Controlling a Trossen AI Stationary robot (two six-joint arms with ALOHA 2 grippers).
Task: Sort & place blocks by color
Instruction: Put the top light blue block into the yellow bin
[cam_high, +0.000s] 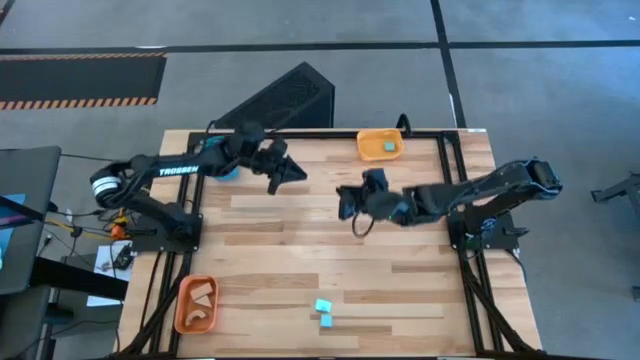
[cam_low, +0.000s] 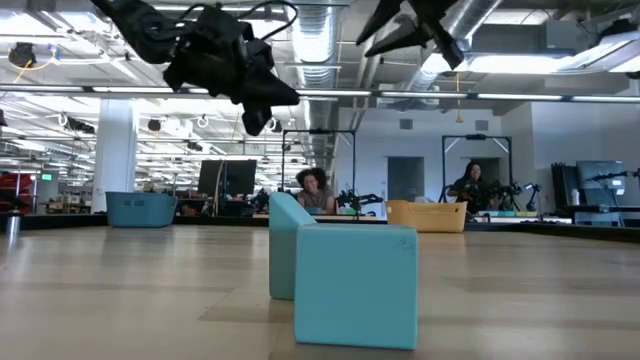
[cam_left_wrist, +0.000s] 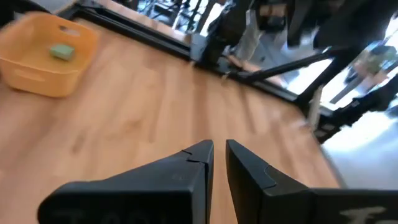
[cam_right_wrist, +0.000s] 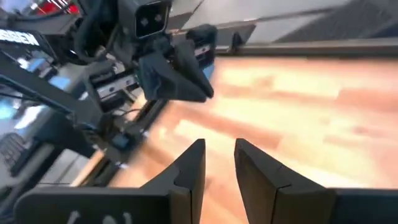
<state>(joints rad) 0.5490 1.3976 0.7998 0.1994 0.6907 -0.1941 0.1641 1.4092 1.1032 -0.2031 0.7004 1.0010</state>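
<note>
We see two matte-black jointed arms; our left arm (cam_high: 170, 170) bears white TROSSEN lettering, and both end in wedge-shaped black fingers (cam_left_wrist: 186, 168).

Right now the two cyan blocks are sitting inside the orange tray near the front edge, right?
Not quite. The high view shows the two cyan blocks sitting on the bare table, beside and apart from the orange tray, which holds pale tan pieces instead.

Bright, even overhead light, soft shadows; both wrist views motion-blurred.
</note>
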